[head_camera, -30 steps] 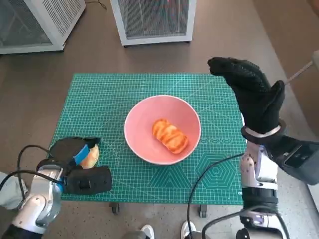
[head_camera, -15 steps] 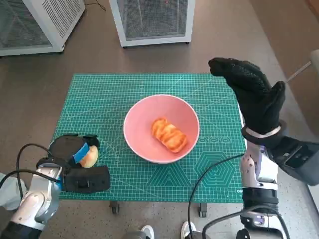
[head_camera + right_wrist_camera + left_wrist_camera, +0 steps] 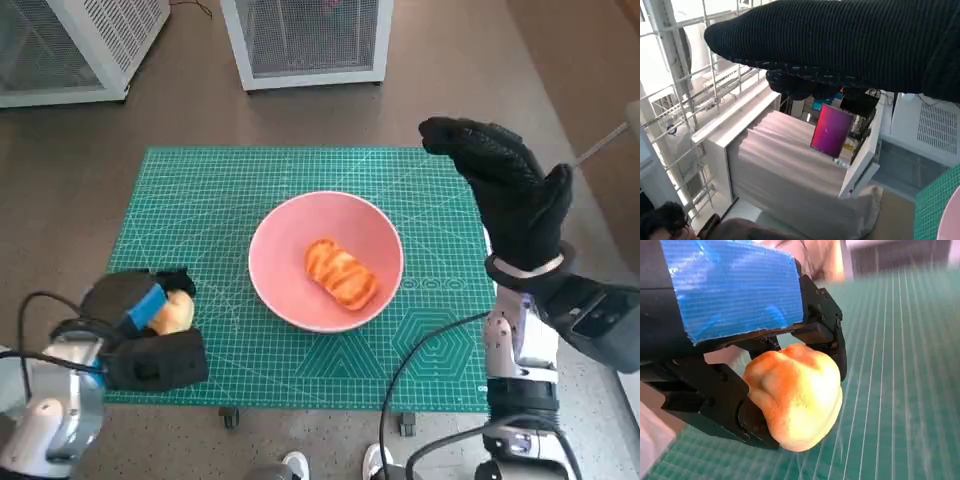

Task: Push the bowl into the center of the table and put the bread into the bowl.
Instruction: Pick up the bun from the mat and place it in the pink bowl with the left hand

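Observation:
A pink bowl (image 3: 283,240) stands near the middle of the green mat (image 3: 215,200), with one orange-striped bread roll (image 3: 341,272) lying in it. My left hand (image 3: 140,310) is at the mat's near left corner and grips a second pale golden bread roll (image 3: 176,313). In the left wrist view the black fingers (image 3: 832,335) wrap around that roll (image 3: 795,395), held just above the mat. My right hand (image 3: 505,185) is raised to the right of the bowl, fingers extended, holding nothing.
Two white mesh-fronted cabinets (image 3: 305,40) stand on the floor beyond the table. Cables (image 3: 425,350) hang by my right forearm at the table's near right edge. A person's shoes (image 3: 335,463) show below the front edge. A person's head (image 3: 665,220) appears in the right wrist view.
My left hand with the roll has risen slightly. The bowl, the roll inside it and my right hand stay put.

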`<state>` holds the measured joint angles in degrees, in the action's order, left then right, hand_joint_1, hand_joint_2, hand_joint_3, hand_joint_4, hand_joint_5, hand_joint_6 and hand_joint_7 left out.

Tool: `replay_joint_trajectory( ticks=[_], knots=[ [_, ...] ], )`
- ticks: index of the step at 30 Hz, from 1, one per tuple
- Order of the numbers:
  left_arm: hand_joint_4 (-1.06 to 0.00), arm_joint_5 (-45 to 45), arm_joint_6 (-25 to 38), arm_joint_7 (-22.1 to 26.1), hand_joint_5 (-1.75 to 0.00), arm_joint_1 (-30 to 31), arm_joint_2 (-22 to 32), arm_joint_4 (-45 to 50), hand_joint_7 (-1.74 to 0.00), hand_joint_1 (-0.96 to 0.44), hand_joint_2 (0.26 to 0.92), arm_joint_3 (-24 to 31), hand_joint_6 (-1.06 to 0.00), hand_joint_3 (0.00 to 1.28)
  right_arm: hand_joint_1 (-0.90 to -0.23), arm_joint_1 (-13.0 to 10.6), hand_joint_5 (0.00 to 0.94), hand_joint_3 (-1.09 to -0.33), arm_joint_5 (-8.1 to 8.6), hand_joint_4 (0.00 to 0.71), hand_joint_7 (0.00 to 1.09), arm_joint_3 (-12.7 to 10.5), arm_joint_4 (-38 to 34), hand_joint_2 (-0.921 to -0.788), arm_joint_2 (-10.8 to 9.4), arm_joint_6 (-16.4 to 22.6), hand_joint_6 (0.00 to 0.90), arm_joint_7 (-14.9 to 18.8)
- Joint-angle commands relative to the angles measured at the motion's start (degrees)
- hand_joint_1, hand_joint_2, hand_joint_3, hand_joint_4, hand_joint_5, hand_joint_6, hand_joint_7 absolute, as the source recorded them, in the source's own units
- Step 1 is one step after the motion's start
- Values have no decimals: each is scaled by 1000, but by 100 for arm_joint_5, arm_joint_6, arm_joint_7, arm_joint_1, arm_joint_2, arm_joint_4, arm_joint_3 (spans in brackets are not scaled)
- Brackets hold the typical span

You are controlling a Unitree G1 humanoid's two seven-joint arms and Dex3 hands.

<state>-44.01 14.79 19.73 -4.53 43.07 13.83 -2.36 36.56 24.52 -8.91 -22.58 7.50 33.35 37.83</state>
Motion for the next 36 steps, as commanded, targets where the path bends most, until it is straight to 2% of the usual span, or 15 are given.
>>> replay_joint_trajectory(
  ticks=[1,13,26,36],
  knots=[
    [-747,95,-28,80,-1087,-193,56,543,-1139,3,919,275,-662,29,-747,-125,0,-758,-36,208,325,8,-62,-921,-12,-51,133,-5],
    [-827,351,-229,118,-1058,-1079,-100,1222,-1027,3,904,479,-712,3,-748,-78,0,-760,-62,208,324,26,-151,-921,-38,-39,134,-12],
    [-792,340,-355,131,-1074,-2207,-773,1313,-1050,2,910,-213,-714,4,-744,-18,0,-763,-80,208,326,25,-270,-921,-31,32,133,18],
    [-784,285,-519,124,-1080,-2453,-982,1147,-1053,2,911,-433,-715,4,-741,4,0,-763,-78,208,328,23,-313,-921,-21,64,132,31]
  ],
)
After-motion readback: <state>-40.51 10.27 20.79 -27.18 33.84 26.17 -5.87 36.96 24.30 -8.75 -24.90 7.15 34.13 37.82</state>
